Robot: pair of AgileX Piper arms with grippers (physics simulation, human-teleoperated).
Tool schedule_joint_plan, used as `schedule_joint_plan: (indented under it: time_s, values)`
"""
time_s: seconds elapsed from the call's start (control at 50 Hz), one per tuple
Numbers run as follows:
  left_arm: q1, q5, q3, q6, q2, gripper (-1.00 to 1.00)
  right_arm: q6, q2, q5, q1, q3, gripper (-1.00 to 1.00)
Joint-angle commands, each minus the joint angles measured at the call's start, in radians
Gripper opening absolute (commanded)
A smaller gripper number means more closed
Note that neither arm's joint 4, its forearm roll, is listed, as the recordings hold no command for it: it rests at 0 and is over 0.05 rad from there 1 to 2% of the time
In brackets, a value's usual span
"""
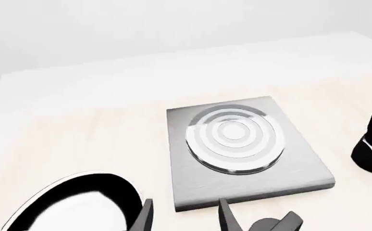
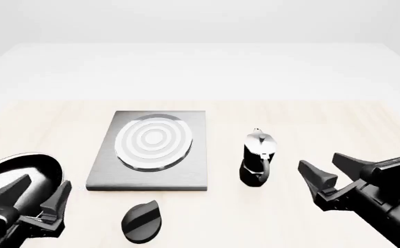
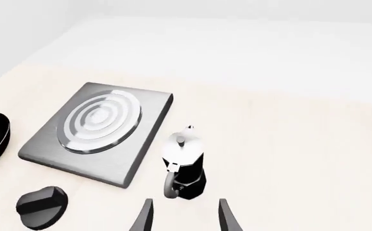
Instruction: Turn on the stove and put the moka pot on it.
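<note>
I see no writing on anything. The stove point(image 2: 150, 152) lies centre frame, its knob point(image 2: 142, 221) apart below it, the pot point(image 2: 258, 157) upright just right of it. My left gripper point(image 2: 41, 199) and right gripper point(image 2: 327, 168) both gape, holding nothing, the left over the pan point(image 2: 14, 175)

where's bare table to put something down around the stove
Free: the far side beyond the stove, and right of the moka pot. Crowded: the near edge, with the knob, the frying pan and both pincers.

One stove point(image 2: 152, 165) — one knob point(image 2: 142, 221), one moka pot point(image 2: 258, 157), one frying pan point(image 2: 14, 175) — two grippers, left point(image 2: 40, 198), right point(image 2: 329, 172)
</note>
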Motion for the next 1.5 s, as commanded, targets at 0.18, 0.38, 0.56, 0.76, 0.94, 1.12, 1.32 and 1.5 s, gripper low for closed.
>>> schedule_joint_plan:
  time_s: [0.18,0.38,0.56,0.76,0.94,1.12,1.32,1.5]
  values:
    - [0.077,0.155,0.066,0.020,-0.428,1.00,0.070,0.301,-0.103,0.082,-0.092,1.00]
    - [0.081,0.151,0.064,0.019,-0.431,1.00,0.117,0.403,-0.197,0.102,-0.080,1.00]
    - [0.073,0.151,0.067,0.022,-0.428,1.00,0.133,0.470,-0.248,0.112,-0.081,1.00]
    - [0.078,0.150,0.067,0.019,-0.426,1.00,0.160,0.600,-0.344,0.114,-0.089,1.00]
    - [0.078,0.149,0.067,0.016,-0.426,1.00,0.192,0.662,-0.398,0.119,-0.081,1.00]
    - [0.076,0.143,0.067,0.017,-0.417,1.00,0.205,0.716,-0.438,0.124,-0.080,1.00]
    - [0.078,0.143,0.067,0.016,-0.418,1.00,0.234,0.782,-0.493,0.132,-0.064,1.00]
    - [0.078,0.146,0.067,0.013,-0.421,1.00,0.251,0.807,-0.517,0.125,-0.052,1.00]
